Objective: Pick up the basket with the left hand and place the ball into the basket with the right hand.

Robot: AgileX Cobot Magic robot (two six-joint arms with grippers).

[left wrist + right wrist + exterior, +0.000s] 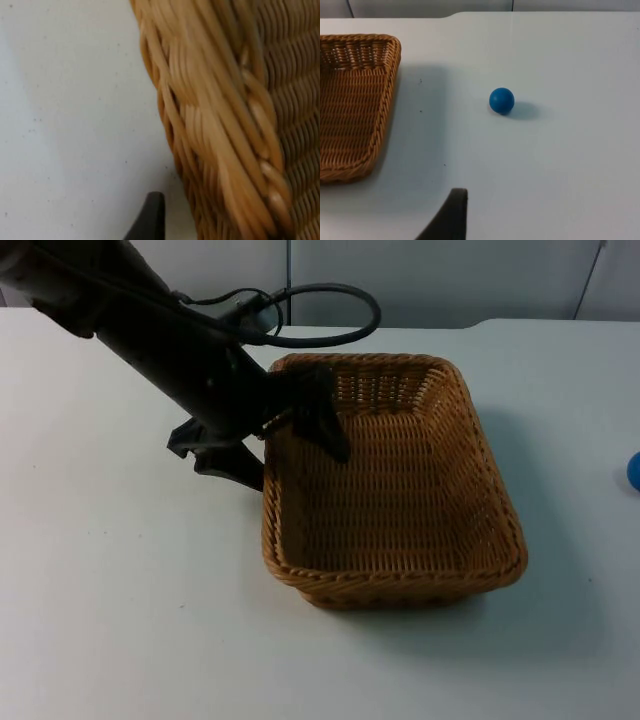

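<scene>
A woven wicker basket (pixel 400 490) sits on the white table (pixel 120 620), rectangular with rounded corners, and nothing lies inside it. The left gripper (pixel 290 445) is at the basket's left wall, near the far left corner: one black finger (pixel 325 420) reaches down inside the basket against the wall, and the other stands outside it by the table, so the wall sits between the two. The fingers are spread either side of the rim; whether they press on the wicker I cannot tell from these views. In the left wrist view the braided rim (pixel 225 125) runs close past the camera, with bare table beside it and a black fingertip (pixel 150 220) just outside the weave. The blue ball (pixel 501 100) rests on the table to the right of the basket, well apart from it, casting a small shadow. In the top view it shows as a sliver of blue (pixel 633 471) at the picture's right edge. The right gripper waits back from the ball, looking across the table at it and at the basket's near right corner (pixel 355 100); one dark fingertip (pixel 451 215) shows, and the claw's state cannot be told.
</scene>
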